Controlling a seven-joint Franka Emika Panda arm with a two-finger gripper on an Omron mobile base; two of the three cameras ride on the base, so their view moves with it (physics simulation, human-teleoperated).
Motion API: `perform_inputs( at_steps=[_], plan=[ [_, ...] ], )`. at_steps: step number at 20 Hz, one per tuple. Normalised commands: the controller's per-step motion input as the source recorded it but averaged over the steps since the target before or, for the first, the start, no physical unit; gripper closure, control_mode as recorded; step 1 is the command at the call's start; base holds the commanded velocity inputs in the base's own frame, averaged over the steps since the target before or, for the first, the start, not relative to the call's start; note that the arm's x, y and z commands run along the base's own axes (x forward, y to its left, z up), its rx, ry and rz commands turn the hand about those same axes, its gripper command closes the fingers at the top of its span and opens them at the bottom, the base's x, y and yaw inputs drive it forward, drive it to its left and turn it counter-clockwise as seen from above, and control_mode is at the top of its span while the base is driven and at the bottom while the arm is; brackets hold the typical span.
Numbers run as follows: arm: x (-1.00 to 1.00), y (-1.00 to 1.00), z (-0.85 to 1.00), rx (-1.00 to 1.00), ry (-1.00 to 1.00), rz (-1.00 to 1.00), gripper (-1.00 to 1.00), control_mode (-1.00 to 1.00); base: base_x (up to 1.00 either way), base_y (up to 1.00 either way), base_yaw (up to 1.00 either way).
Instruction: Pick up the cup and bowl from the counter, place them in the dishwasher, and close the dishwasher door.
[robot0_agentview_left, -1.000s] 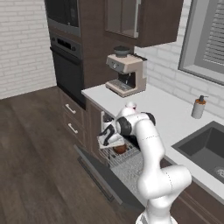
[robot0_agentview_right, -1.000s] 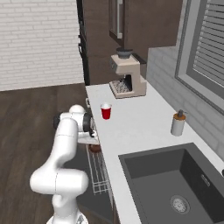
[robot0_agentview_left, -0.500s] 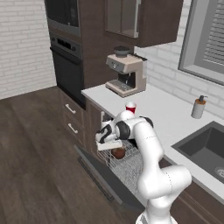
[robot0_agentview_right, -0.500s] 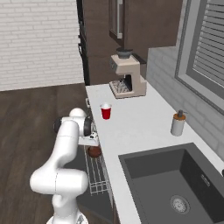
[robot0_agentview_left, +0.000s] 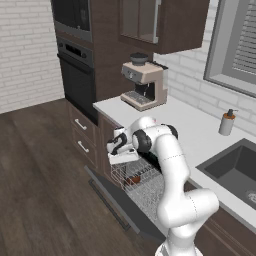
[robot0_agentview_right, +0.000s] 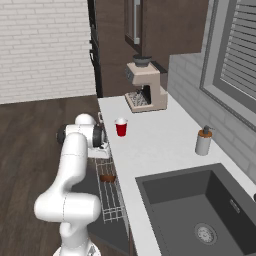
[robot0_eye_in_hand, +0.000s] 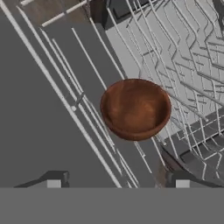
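White brick wall (robot0_agentview_left: 25, 50); dark wood floor (robot0_agentview_left: 40, 190); black wall oven (robot0_agentview_left: 75, 75)

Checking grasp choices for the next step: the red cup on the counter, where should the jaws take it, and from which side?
Probably across the cup's tapered wall just below the white rim, coming from above or from the counter's front edge. It stands upright and alone, well clear of the coffee machine, so both sides are free. The gripper hangs open over the bowl in the rack.

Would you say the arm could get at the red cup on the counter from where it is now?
Probably yes: the cup stands alone on the counter, just beside the open end effector, with nothing between them.
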Motion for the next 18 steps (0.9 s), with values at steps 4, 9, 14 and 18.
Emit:
perform_inputs(
  at_steps=[4, 9, 14, 18],
  plan=[
    [-0.71, 0.34, 1.00, 0.00, -0.23, 0.00, -1.00, -1.00, 0.00, 0.00, 0.00],
    [-0.68, 0.29, 1.00, 0.00, -0.20, 0.00, -1.00, -1.00, 0.00, 0.00, 0.00],
    [-0.51, 0.05, 1.00, 0.00, -0.27, 0.01, -1.00, -1.00, 0.00, 0.00, 0.00],
    [-0.13, -0.04, 1.00, 0.00, -0.31, 0.04, -1.00, -1.00, 0.00, 0.00, 0.00]
  ],
)
